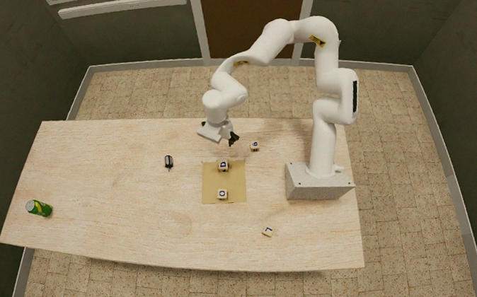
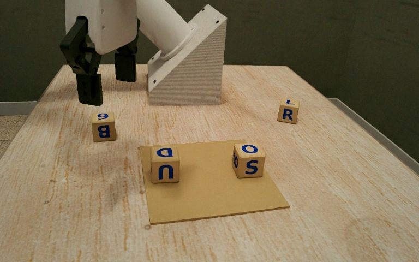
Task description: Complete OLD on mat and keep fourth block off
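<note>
A tan mat lies in front of the robot base. On it stand a block with D on top and a block with O on top, well apart. A block with 6 on top and B on its side sits off the mat. A block with L on top and R on its side sits off the mat on the other side. My gripper is open and empty, in the air above the table between the D block and the 6 block.
The robot's base stands on the table beside the mat. A small black cylinder stands farther out on the table. A green can stands upright near the far table edge.
</note>
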Tool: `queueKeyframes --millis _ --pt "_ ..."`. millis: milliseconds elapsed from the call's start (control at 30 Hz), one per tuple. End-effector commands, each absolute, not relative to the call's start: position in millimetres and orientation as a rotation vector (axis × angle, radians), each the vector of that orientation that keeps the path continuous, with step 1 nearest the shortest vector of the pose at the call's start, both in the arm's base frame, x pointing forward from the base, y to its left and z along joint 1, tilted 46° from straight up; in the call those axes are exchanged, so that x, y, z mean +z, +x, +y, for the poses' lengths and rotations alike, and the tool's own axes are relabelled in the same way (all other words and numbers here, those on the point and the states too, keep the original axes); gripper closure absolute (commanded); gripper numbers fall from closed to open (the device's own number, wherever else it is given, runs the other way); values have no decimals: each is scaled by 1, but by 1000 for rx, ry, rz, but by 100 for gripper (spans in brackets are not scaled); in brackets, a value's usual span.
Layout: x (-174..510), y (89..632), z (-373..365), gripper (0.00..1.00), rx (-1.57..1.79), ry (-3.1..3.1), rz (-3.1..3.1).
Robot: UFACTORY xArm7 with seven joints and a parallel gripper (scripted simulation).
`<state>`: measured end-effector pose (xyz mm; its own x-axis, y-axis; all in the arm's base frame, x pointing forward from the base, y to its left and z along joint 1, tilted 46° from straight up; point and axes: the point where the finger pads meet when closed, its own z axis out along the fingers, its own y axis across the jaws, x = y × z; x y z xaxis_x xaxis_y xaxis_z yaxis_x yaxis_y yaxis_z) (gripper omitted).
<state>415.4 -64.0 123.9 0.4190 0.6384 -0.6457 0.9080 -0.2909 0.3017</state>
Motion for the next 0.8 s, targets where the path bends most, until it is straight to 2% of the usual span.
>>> queueKeyframes --millis 0,533,767 --pt "125 417 -62 0 -536 2033 1307" --pt "126 415 -63 0 -536 2033 1307" --pt "170 357 -99 0 -546 2044 1306"
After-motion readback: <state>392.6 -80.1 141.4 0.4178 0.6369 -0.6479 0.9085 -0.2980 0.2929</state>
